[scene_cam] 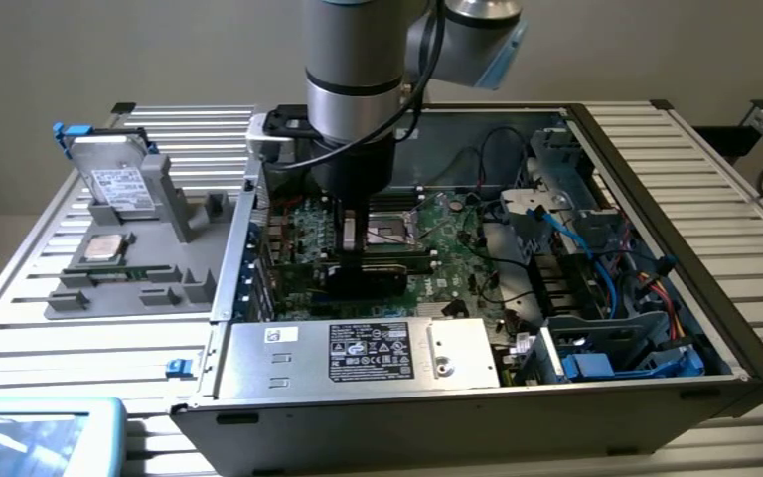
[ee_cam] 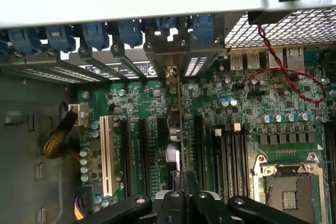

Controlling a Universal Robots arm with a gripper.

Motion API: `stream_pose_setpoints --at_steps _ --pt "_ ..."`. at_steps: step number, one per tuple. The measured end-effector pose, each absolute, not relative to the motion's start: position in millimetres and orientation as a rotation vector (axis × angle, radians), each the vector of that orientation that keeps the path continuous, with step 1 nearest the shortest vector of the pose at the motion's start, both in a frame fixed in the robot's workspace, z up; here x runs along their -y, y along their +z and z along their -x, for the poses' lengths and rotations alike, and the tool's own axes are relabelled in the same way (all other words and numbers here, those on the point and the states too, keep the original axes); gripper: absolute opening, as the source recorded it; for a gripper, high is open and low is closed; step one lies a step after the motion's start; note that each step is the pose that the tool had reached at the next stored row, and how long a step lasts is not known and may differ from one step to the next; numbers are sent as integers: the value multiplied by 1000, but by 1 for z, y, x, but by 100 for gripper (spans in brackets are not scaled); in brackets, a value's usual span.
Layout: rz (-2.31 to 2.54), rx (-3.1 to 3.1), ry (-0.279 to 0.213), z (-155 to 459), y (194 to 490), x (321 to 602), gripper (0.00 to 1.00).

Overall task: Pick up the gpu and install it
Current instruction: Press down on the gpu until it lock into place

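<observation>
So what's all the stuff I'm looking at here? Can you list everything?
Computer case: one, dark grey, open, on the slatted table.
Motherboard: one, green, inside the case.
Gpu: one, thin, seen edge-on, standing upright over the motherboard slots, gripped.
Power supply: one, silver, at the case's near edge.
Hard drive: one, silver, white label, upright in the grey holder at the exterior view's left.
Robot arm: one, grey, reaching down into the case.
Fingers: black, closed on the gpu.
</observation>
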State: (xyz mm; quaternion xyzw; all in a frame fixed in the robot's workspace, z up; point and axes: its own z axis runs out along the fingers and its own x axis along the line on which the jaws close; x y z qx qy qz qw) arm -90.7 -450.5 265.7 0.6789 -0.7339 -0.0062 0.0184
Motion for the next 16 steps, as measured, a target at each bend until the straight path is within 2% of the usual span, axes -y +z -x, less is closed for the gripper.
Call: stream_pose_setpoints --at_steps 4,10,16 --pt "-2108 2280 -22 91 268 450 12" --pt "-2102 2279 -26 91 293 450 12" --pt "-2101 2279 -26 91 293 450 12"
